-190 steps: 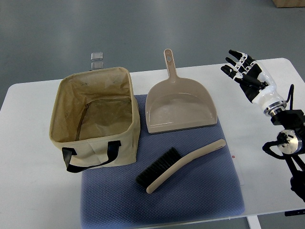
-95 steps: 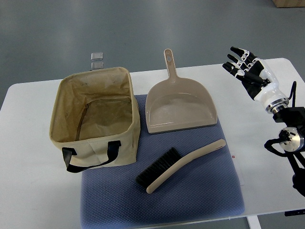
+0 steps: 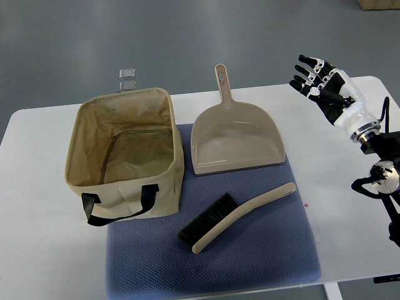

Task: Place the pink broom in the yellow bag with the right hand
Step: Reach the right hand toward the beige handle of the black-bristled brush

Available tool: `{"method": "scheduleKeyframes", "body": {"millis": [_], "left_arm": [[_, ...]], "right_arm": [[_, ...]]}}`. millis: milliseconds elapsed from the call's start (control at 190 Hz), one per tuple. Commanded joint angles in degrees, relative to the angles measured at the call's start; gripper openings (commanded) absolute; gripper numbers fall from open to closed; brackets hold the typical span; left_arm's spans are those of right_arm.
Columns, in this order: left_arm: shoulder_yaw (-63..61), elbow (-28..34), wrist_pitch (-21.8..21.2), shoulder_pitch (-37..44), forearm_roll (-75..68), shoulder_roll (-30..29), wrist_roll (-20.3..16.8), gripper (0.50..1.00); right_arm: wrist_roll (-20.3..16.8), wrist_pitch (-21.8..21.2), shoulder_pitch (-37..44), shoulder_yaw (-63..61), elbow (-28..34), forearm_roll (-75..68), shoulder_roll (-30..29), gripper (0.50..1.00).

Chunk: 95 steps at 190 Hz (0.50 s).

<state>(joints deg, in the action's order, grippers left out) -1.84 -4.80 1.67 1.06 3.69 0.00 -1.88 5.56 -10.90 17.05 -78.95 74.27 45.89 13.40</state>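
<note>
The right hand [image 3: 320, 85] is above the far right part of the table [image 3: 37, 162], fingers spread and empty. The broom [image 3: 234, 215] lies on the blue mat [image 3: 275, 250], between the bag [image 3: 122, 156] and the hand, just in front of the dustpan [image 3: 236, 140]

- The right hand [image 3: 320, 84] hung above the tabletop [image 3: 44, 250] corner, with bare surface between it and the broom [image 3: 234, 214].
- The dustpan [image 3: 234, 140] lay just behind the broom.
- The bag [image 3: 122, 156] stood open-topped, its inside unblocked.
</note>
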Motion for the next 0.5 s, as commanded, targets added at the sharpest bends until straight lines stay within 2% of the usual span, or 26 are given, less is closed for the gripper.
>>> {"method": "scheduleKeyframes", "body": {"millis": [0,79,194,294,493], "left_arm": [[0.0,0.0,0.0,0.0,0.0,0.0,-0.1,1.000],[0.0,0.0,0.0,0.0,0.0,0.0,0.0,1.000],[0.0,0.0,0.0,0.0,0.0,0.0,0.0,1.000],[0.0,0.1,0.0,0.0,-0.1,0.0,0.0,1.000],[0.0,0.0,0.0,0.0,0.0,0.0,-0.1,1.000]], "right_arm": [[0.1,-1.3,0.1,1.2,0.0,1.1,1.5,0.928],[0.5,-2.5,1.2,4.0,0.0,2.2,3.7,0.928],[3.6,-2.9,2.4,9.9,0.1,2.4,8.2,0.928],[4.4,-3.9,4.4,13.8,0.4,4.2,10.8,0.928],[7.7,-8.3,8.4,23.5,0.7,13.3,17.4,0.928]]}}
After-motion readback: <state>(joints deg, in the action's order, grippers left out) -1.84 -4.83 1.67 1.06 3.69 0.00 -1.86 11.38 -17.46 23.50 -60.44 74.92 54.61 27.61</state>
